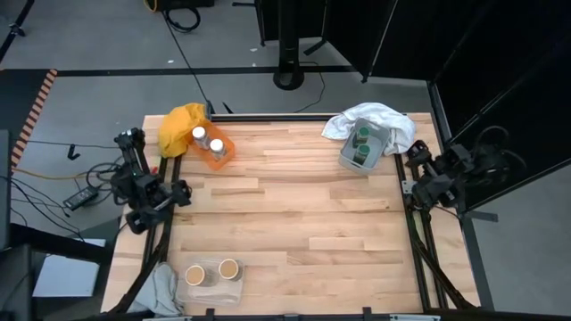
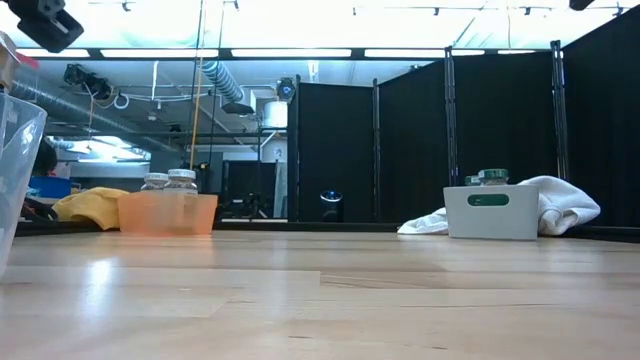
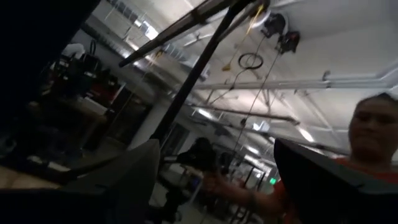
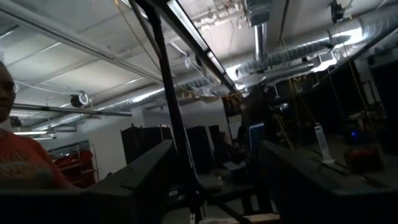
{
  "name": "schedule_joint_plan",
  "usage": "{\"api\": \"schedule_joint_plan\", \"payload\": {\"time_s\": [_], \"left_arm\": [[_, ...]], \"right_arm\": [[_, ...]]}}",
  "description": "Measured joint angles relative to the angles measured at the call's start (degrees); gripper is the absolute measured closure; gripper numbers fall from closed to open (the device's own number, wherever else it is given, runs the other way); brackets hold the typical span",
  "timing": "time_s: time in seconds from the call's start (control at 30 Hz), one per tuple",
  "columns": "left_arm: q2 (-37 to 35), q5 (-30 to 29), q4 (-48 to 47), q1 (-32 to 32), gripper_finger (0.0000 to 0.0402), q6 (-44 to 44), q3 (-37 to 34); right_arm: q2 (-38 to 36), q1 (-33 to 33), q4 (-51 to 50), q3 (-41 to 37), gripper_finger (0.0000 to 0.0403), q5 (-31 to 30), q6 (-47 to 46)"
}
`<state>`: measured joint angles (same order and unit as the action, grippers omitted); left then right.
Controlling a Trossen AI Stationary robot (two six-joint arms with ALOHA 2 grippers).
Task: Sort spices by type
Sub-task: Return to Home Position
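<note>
Two white-lidded spice jars stand in the orange tray at the table's far left; they also show in the low view. Two green-lidded jars stand in the grey tray at the far right. Two tan-lidded jars stand in the clear tray at the near left. My left gripper is moving, open, at the table's left edge. My right gripper is moving, part open, at the right edge. Both wrist views look up at the ceiling.
A yellow cloth lies beside the orange tray, a white cloth behind the grey tray, and a grey cloth beside the clear tray. The middle of the wooden table holds nothing. A person in an orange shirt shows beyond the table.
</note>
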<state>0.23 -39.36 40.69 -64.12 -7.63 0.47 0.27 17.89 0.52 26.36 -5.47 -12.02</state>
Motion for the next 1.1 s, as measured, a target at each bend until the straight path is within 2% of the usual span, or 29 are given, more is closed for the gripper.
{"api": "schedule_joint_plan", "payload": {"time_s": [0.27,0.43,0.7,0.8,0.93,1.1], "left_arm": [[0.02,-4.42,-8.16,0.00,0.0080,-0.14,0.00],[0.02,-4.58,-14.69,0.00,0.0080,-0.16,0.00],[0.04,-3.41,-16.46,0.00,0.0080,-4.60,0.00],[0.03,2.37,-16.54,0.00,0.0080,0.21,0.00],[0.02,15.50,-16.75,0.00,0.0080,9.06,-0.02],[0.02,25.67,-18.22,0.00,0.0080,10.46,-0.02]], "right_arm": [[0.02,-0.02,1.48,-7.70,0.0157,-0.92,-1.27],[0.00,-0.02,4.74,-12.31,0.0157,-0.56,-1.42],[0.01,-0.02,6.23,-18.58,0.0156,-0.37,1.43],[0.02,-0.02,9.09,-20.95,0.0158,-0.27,2.11],[0.04,-0.02,13.01,-24.54,0.0156,0.28,2.78],[0.09,-0.06,14.84,-26.02,0.0155,0.31,4.16]]}}
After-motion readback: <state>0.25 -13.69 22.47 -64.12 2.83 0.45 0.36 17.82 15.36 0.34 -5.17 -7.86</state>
